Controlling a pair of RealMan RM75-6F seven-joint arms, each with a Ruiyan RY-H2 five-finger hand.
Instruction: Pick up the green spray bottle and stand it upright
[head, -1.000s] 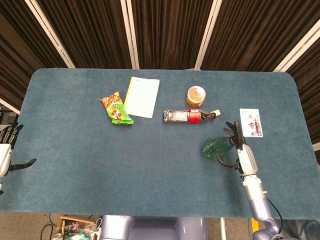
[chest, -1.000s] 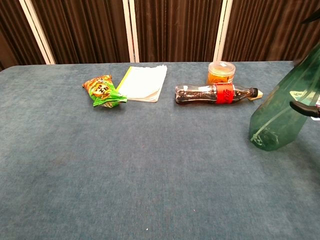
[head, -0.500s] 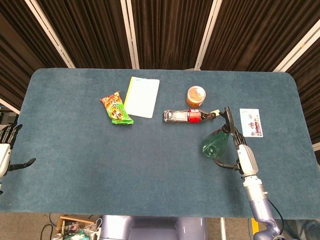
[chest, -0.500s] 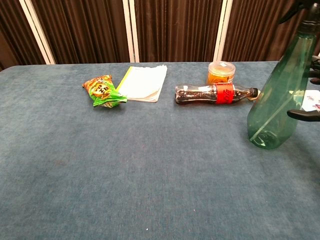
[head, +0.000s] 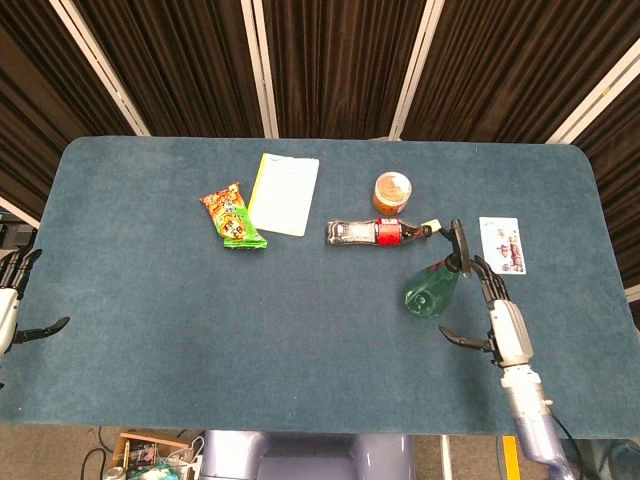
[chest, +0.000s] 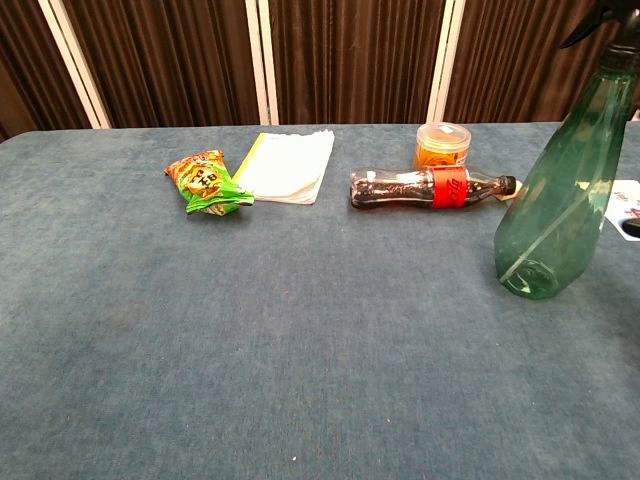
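The green spray bottle (head: 432, 286) stands upright on the blue table, with its black nozzle on top; in the chest view the bottle (chest: 560, 200) rises at the right edge. My right hand (head: 497, 322) hovers just right of it, fingers spread, clear of the bottle and holding nothing. Only a dark fingertip (chest: 633, 229) of that hand shows in the chest view. My left hand (head: 12, 305) hangs at the table's far left edge, fingers apart, empty.
A cola bottle (head: 380, 232) lies on its side just behind the spray bottle, with an orange-lidded jar (head: 392, 192) beyond it. A white notebook (head: 284, 193) and a snack packet (head: 231, 216) lie further left. A printed card (head: 499, 244) lies at the right.
The right hand has let go of the spray bottle and drawn back to the right and toward me. The bottle went from tilted to standing upright on its own.
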